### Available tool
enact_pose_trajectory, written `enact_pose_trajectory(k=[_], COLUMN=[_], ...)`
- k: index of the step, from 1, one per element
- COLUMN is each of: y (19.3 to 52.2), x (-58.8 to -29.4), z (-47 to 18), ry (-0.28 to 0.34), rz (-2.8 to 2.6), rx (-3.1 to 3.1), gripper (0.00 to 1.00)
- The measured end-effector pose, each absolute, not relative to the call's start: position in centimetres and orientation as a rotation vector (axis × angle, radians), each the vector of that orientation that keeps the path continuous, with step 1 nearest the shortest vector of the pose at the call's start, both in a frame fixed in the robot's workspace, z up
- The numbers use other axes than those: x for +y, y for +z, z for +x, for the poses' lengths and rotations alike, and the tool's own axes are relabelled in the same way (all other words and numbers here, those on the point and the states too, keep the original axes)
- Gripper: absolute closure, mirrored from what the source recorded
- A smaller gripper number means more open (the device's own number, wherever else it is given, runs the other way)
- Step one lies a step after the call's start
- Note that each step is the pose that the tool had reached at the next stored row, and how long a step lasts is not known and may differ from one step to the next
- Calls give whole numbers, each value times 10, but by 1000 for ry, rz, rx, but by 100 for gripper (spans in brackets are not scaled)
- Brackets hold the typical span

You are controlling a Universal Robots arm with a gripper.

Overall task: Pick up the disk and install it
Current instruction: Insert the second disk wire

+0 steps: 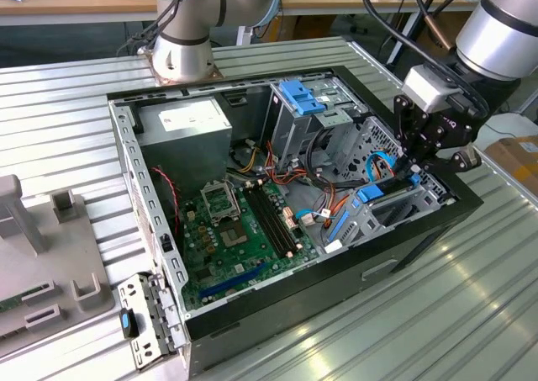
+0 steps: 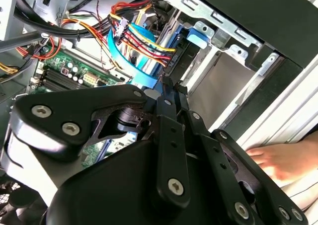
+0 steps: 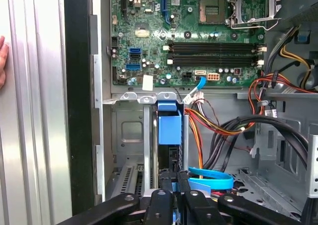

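Claw (image 3: pixel 173 192) closed narrowly on the disk (image 3: pixel 169 128), which stands on edge in the drive bay (image 3: pixel 130 135). Its long axis runs toward the motherboard (image 3: pixel 189 31).

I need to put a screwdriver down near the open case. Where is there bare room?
Bare ribbed metal table lies free along the open black computer case, on the exterior view's right. Crowded: the drive bay corner, where the black gripper meets blue carrier, coloured cables, and grey fixtures on the left.

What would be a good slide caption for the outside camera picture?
Robot arm's gripper reaches into an open computer case, at the blue-railed disk by the drive bay, motherboard exposed.
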State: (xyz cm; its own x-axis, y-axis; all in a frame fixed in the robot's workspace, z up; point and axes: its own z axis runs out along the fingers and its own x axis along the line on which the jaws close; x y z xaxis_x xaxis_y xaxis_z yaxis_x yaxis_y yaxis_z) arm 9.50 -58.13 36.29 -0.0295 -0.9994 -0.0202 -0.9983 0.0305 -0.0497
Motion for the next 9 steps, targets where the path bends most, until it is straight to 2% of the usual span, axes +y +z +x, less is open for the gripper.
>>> enact_pose_trajectory(k=[9], y=[359], x=[-581], z=[94], ry=[-12], rz=[-2166], rx=[2183], gripper=[84])
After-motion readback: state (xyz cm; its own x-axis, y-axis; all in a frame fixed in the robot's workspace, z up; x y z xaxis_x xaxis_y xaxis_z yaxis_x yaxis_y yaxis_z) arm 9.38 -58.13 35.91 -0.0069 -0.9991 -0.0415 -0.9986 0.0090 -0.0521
